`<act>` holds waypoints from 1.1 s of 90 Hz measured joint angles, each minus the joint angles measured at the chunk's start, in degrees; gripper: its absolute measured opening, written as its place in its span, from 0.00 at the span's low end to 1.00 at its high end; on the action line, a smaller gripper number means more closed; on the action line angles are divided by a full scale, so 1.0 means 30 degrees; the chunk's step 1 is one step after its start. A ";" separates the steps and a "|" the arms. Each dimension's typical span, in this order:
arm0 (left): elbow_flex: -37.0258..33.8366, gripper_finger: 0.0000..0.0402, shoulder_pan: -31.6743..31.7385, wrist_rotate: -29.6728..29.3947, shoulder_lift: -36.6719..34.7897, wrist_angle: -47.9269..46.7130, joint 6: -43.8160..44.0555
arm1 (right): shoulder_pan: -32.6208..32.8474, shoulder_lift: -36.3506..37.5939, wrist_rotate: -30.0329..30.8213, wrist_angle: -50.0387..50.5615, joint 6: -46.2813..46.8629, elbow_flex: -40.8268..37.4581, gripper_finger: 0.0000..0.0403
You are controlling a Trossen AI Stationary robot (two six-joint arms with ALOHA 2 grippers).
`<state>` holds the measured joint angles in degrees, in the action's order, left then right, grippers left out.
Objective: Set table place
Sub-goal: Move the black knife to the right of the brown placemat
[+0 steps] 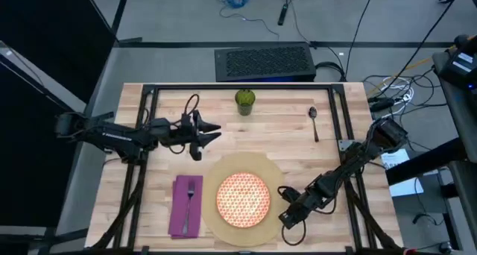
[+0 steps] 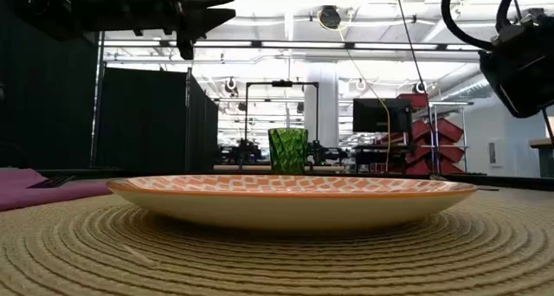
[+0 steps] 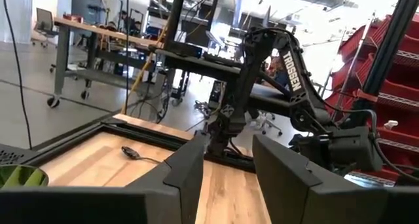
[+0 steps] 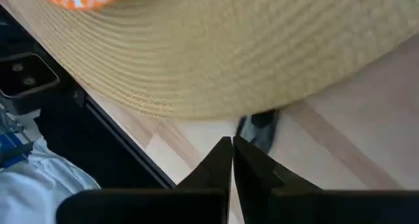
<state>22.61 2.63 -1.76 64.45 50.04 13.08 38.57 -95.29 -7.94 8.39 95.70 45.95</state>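
An orange-and-white patterned plate (image 1: 242, 197) sits on a round tan mat (image 1: 262, 168) at the table's near middle. To its left a purple napkin (image 1: 181, 210) lies flat with a fork (image 1: 191, 195) on top. A green cup (image 1: 245, 100) and a spoon (image 1: 314, 122) stand and lie near the far edge. My left gripper (image 1: 211, 132) hovers open above the table, left of centre. My right gripper (image 4: 232, 142) is shut, low beside the mat's right edge (image 4: 196, 106). A small dark shape (image 4: 260, 127) shows beyond its fingertips. No knife shows. My right gripper points its shut fingers down at the bare wood just off the mat's edge. Whether the fingertips touch the table, the mat or the dark shape I cannot tell.
Black metal rails (image 1: 238, 89) frame the tabletop. Bare wood lies between the mat and the spoon and right of the mat. A dark box (image 1: 262, 63) stands behind the far edge. The right arm (image 1: 350, 165) slants in from the right edge.
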 joint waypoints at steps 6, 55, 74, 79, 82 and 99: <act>0.0000 0.29 -0.0007 0.0000 0.0000 0.0003 0.0000 | -0.0095 -0.0182 -0.0300 -0.0045 -0.0080 0.0000 0.00; 0.0000 0.29 -0.0007 0.0065 0.0000 -0.0007 0.0000 | -0.0474 -0.0364 -0.1083 0.1218 -0.0241 0.0065 0.00; 0.0000 0.29 0.0000 0.0080 0.0000 -0.0008 0.0000 | -0.0214 -0.0226 -0.1875 0.2482 0.0341 0.0098 0.00; 0.0000 0.29 -0.0007 0.0084 0.0000 -0.0015 0.0000 | 0.0057 -0.0127 -0.2384 0.3140 0.0764 0.0095 0.00; 0.0000 0.29 -0.0007 0.0087 0.0000 -0.0015 0.0000 | 0.0268 -0.0052 -0.2548 0.3469 0.1075 0.0095 0.00; 0.0000 0.29 0.0000 0.0094 0.0000 -0.0029 0.0000 | 0.1953 0.0700 -0.2455 0.4931 0.4026 -0.0007 0.00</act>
<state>22.61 2.63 -1.48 64.45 49.95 13.08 44.43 -93.18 -15.31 23.18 107.78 45.93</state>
